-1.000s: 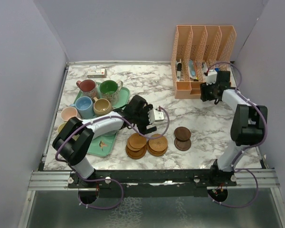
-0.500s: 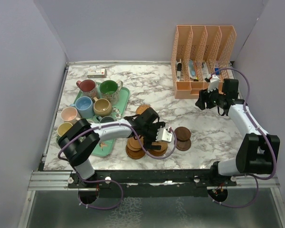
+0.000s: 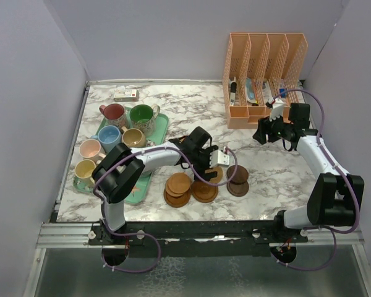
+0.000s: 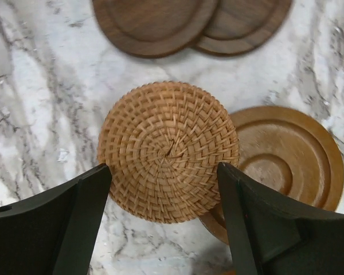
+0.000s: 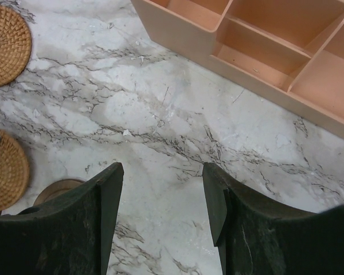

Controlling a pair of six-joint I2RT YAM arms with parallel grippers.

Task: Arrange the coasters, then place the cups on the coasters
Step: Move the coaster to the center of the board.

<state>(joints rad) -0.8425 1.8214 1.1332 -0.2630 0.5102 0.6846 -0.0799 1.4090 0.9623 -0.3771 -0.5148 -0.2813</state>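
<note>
L end effector (image 4: 162,169): hanging open astride 1 woven coaster (image 4: 168,150)
R end effector (image 5: 161,167): hanging open
Cups (image 3: 141,114): 6 showing, sitting far left

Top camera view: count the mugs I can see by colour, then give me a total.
red mug: 1
green mug: 1
blue mug: 1
tan mug: 1
pink mug: 1
yellow mug: 1
Total: 6 in clear view; the left arm crosses the tray and may hide more.
</note>
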